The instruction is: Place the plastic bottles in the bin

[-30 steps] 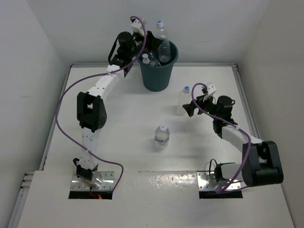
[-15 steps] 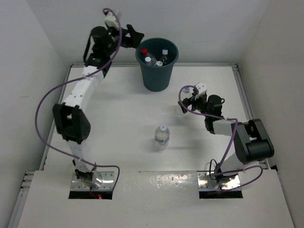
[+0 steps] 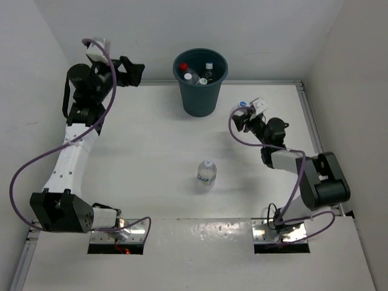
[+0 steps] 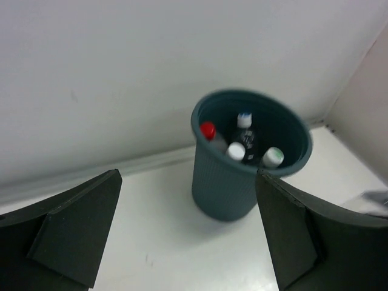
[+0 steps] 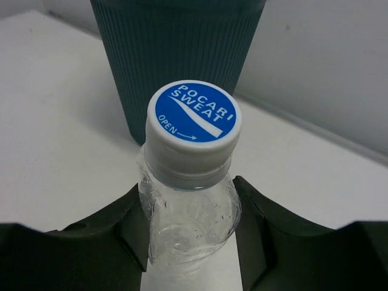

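The white table [image 3: 151,151] is boxed in by plain white walls [image 3: 273,36] on three sides (a raised lip runs along its back edge). The bin [image 3: 200,91] stands at the back, with four bottles [image 4: 236,150] upright inside it. A fifth bottle [image 3: 207,173] stands alone mid-table. My right gripper [image 5: 191,224] is clamped on the neck of the blue-capped bottle [image 5: 193,121], near the bin's right side; a second ago those fingers stood wide beside it. My left gripper [image 3: 130,71] gapes empty near the back-left corner, having swung away from over the bin, where it held a bottle a second ago.
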You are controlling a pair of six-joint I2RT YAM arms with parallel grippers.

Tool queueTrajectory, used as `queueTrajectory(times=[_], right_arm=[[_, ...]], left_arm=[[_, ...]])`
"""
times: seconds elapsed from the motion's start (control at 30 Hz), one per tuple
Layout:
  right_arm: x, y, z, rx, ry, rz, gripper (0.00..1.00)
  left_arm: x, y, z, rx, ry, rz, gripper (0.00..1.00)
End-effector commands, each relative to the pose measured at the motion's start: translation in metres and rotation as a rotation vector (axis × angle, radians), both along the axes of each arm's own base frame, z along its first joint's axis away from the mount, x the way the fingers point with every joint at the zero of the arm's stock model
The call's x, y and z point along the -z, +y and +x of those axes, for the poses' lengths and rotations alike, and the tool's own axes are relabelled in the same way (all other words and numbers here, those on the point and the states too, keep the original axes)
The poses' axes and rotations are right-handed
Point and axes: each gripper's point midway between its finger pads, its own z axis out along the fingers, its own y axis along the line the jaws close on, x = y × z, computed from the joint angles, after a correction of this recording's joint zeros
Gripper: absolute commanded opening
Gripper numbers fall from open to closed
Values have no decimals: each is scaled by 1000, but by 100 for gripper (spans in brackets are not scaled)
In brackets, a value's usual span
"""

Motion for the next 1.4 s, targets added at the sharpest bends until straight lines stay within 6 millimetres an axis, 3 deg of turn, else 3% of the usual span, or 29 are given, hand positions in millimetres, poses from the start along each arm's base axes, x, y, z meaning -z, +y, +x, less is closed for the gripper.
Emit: queueTrajectory(times=[0.0, 0.07, 0.13, 0.17, 0.23, 0.27, 0.3, 0.33, 0.37, 0.4, 0.43, 0.47, 0.5, 0.53, 0.57, 0.6, 0.63, 0.77, 0.8, 0.83, 0.93, 0.97, 1.0, 1.1, 1.2, 1.23, 1.3, 1.33, 1.37], right_arm=[[-107, 3, -14, -26, -249, 88, 5], [-165, 4, -20, -44, -338, 145, 4], [-191, 8, -19, -63, -355, 197, 4], [-234, 10, -15, -75, -431, 219, 4], [-253, 15, -3, -86, -438, 254, 4], [-300, 20, 3, -102, -527, 273, 3], [-292, 26, 20, -104, -486, 275, 3], [-324, 28, 21, -116, -549, 291, 3], [-318, 39, 48, -126, -536, 293, 3], [-320, 44, 56, -128, -541, 296, 3], [-343, 48, 58, -135, -596, 302, 3], [-327, 56, 78, -132, -566, 299, 3], [-344, 62, 89, -138, -606, 314, 3], [-340, 67, 97, -133, -593, 317, 3], [-320, 72, 117, -126, -548, 314, 3], [-325, 82, 125, -139, -559, 321, 3], [-307, 86, 139, -132, -533, 312, 3], [-284, 98, 167, -124, -501, 284, 5], [-269, 105, 175, -128, -476, 279, 11], [-267, 106, 179, -124, -468, 276, 33], [-248, 109, 192, -104, -431, 268, 81], [-246, 109, 194, -98, -421, 273, 86], [-243, 110, 196, -96, -408, 275, 91], [-246, 101, 196, -78, -382, 287, 100], [-261, 92, 188, -77, -382, 297, 100], [-285, 85, 174, -82, -413, 307, 100], [-289, 73, 167, -76, -403, 320, 100], [-321, 60, 146, -70, -447, 333, 100], [-316, 49, 145, -55, -424, 336, 100]], left_arm=[[32, 15, -5, -32, 71, 10, 99], [45, 15, -9, -32, 90, 10, 99], [57, 16, -13, -30, 116, 2, 99], [68, 15, -16, -20, 136, 3, 99], [78, 13, -20, -11, 154, 3, 99], [87, 13, -24, -11, 169, 3, 99], [94, 13, -24, -12, 180, 11, 99], [95, 13, -27, -12, 179, 12, 99], [104, 13, -27, -12, 198, 11, 99], [105, 13, -30, -12, 199, 11, 99], [105, 13, -30, -12, 199, 11, 99], [107, 13, -33, -12, 200, 11, 99], [113, 13, -33, -11, 212, 11, 99], [113, 13, -33, -11, 216, 2, 99], [117, 13, -33, -11, 225, 2, 99], [113, 13, -36, -11, 214, 2, 99], [118, 12, -36, -10, 227, -8, 99], [124, 12, -37, -10, 245, -8, 99], [129, 13, -37, -11, 251, 0, 99], [129, 6, -39, 15, 251, 2, 99], [152, -18, -50, 134, 282, 44, 99], [168, -40, -64, 272, 316, 75, 99], [193, -49, -75, 327, 360, 103, 99], [233, -75, -106, 470, 380, 185, 99], [241, -99, -122, 568, 331, 273, 99], [241, -106, -126, 593, 314, 294, 99], [247, -128, -133, 670, 294, 344, 99], [245, -136, -133, 692, 276, 356, 99], [246, -150, -140, 738, 260, 370, 99]])
